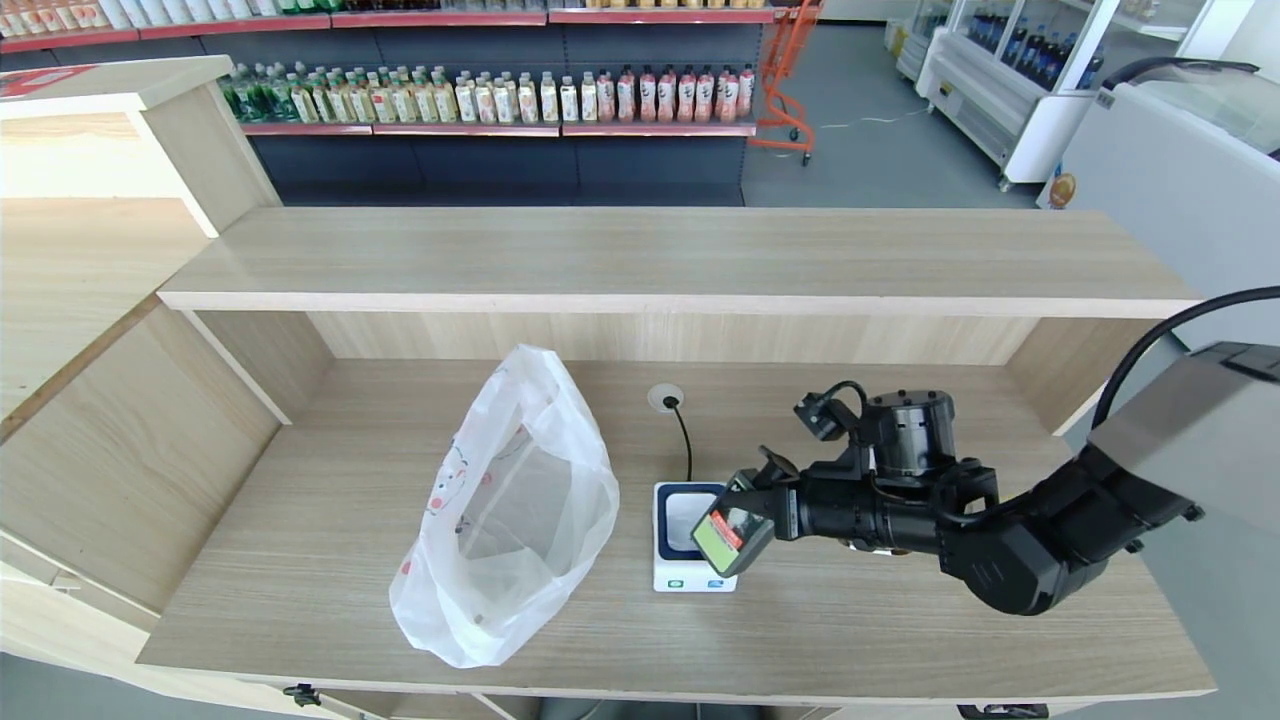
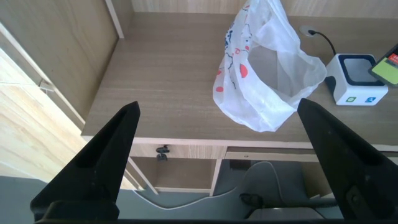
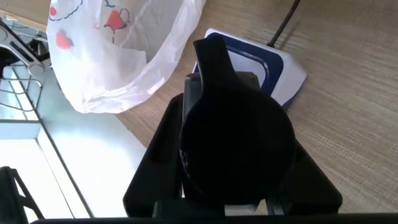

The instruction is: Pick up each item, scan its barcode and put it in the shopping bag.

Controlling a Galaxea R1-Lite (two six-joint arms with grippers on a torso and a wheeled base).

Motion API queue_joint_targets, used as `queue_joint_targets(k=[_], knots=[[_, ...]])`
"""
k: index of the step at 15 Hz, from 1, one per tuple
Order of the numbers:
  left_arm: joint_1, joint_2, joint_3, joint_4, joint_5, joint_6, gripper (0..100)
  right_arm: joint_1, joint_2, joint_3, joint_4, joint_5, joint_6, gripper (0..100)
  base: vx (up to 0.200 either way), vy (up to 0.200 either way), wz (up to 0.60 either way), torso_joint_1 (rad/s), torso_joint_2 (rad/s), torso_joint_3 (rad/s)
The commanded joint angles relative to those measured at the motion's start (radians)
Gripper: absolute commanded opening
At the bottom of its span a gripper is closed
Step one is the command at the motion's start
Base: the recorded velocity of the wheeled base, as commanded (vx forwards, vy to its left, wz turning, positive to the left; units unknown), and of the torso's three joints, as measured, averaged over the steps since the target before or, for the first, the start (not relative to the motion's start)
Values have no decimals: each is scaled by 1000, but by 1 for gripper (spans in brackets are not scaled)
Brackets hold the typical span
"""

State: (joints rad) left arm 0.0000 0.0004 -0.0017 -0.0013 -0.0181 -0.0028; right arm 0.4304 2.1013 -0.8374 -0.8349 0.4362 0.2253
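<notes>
**A:** The right pincer (image 1: 742,522) is closed on a thick dark bottle (image 1: 722,540) with a round black cap and a green-and-red label. It holds the bottle just above the scanner (image 1: 675,575), over its 3 o'clock edge.

**B:** And the left pincer (image 2: 219,104)?

**A:** Spread wide with nothing in it, hanging off the counter's near edge. I'd put it at about 7 o'clock from the shopping bag (image 1: 510,510).

**B:** How will the bottle handle?

**A:** It looks light and fairly stiff, and glossy, so it could slip if the squeeze eases. I'd grip it by the sides and leave the printed face clear for the scanner's window. I can't make out the barcode itself.

**B:** And the bag?

**A:** It's thin, soft plastic, slumped on the counter (image 1: 850,630) at the scanner's 9 o'clock, close by but not touching. Its mouth gapes upward, I think. A nudge would probably fold it shut — better to lower the bottle in from above.

**B:** What about the surface?

**A:** Pale wood-grain, smooth and level, with a raised ledge at 12 o'clock and side walls at 3 and 9. A black cable (image 1: 684,440) runs from the scanner toward 12 o'clock into a round hole.

**B:** And the room?

**A:** It's a shop. There are shelves of bottles (image 1: 480,100) beyond the ledge at 12 o'clock, and chest freezers (image 1: 1150,170) at about 2 o'clock.
</notes>
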Motion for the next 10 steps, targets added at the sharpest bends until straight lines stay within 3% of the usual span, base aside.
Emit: queue_joint_targets(k=[1, 10], knots=[[0, 0, 0, 0, 0, 0, 100, 19, 37, -31, -1, -1, 2, 0, 0, 0, 0, 0, 0, 0], [0, 0, 0, 0, 0, 0, 100, 68, 94, -103, -1, -65, -1, 0, 0, 0, 0, 0, 0, 0]])
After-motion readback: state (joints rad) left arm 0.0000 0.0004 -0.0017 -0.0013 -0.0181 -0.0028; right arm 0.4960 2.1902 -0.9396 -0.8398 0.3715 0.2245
